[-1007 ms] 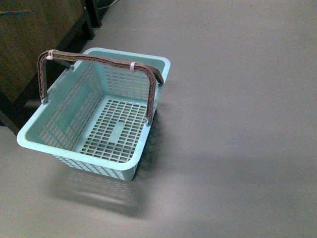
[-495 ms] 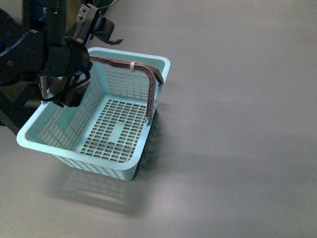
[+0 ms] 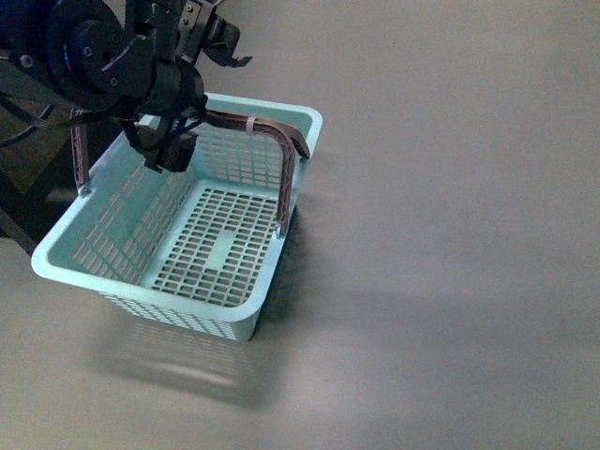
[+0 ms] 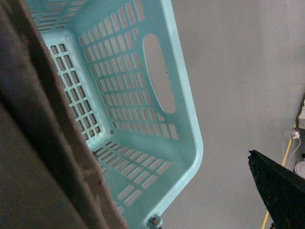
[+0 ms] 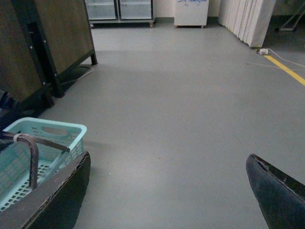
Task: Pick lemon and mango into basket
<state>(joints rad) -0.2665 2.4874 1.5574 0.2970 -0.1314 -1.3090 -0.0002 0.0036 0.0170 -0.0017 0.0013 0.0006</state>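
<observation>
Overhead, left claw (image 3: 234, 47) hovers over basket (image 3: 141, 292) — seemingly open; right claw (image 5: 167, 191) spread wide.

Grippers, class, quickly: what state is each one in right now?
Left gripper: open, holding nothing.
Right gripper: open wide, holding nothing.

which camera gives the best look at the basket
The front view: the whole basket shows from above, with its rim, slotted floor and brown handles, and nothing in it. The left wrist view shows only one end of the basket, close up. The right wrist view catches just one corner.
</observation>
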